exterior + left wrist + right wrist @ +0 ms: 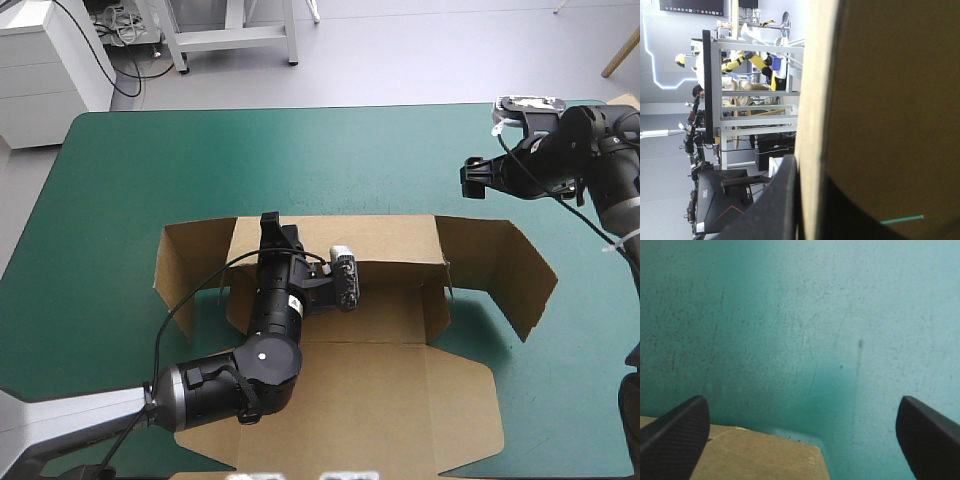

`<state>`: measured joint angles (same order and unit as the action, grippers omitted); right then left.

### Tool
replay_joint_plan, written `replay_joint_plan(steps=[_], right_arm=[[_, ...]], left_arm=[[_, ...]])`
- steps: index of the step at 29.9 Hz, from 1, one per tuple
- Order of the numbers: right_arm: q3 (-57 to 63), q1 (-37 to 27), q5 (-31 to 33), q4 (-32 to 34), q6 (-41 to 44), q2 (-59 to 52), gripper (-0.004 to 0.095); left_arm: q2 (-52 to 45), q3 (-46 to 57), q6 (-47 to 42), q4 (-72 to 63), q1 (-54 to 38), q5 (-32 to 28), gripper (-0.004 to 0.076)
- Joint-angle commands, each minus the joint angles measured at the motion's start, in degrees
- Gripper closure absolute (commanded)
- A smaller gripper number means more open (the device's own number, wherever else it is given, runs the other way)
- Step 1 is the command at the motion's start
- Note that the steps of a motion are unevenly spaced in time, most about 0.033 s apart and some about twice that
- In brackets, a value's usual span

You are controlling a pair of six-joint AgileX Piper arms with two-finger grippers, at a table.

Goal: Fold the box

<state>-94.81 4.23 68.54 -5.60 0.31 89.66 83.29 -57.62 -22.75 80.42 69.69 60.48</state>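
This is a lab: white cabinet (45,65) (cables (125,30) beside it), metal frame (235,35).

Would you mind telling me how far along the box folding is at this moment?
Done: the rear wall of the box stands raised, its end flaps angled forward. In hand: the left gripper has its jaws clamped on that wall near its left end; the right gripper hangs open over the teal-green cover, holding nothing. Left: the flaps are not tucked in, and the front panel lies flat.
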Motion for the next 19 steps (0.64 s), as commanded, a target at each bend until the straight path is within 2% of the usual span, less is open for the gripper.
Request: replay_joint_plan(steps=[1,7,12,15,19], right_arm=[[0.26,-0.72,-1.43,-1.90,-3.01,-2.69,-0.0021],[8.92,-1.32,-1.43,0.08,-5.06,-7.40,-0.0021],[16.31,-4.60,-1.53,-1.49,-8.10,-13.01,-0.0021],[20.42,-6.06,-1.92,-3.81,-9.77,-16.46,-0.0021],[26.92,-6.38,-5.88,-11.00,-12.83,-21.14,-0.0021]], left_arm=[[-2.24,-1.52,-1.38,3.87,0.19,1.74,0.0731],[-2.24,-1.52,-1.38,3.87,0.19,1.86,0.0731],[-2.24,-1.52,-1.38,3.95,0.19,1.87,0.0731],[-2.24,-1.52,-1.38,3.95,0.19,1.77,0.0731],[-2.24,-1.52,-1.38,3.95,0.19,1.77,0.0731]])
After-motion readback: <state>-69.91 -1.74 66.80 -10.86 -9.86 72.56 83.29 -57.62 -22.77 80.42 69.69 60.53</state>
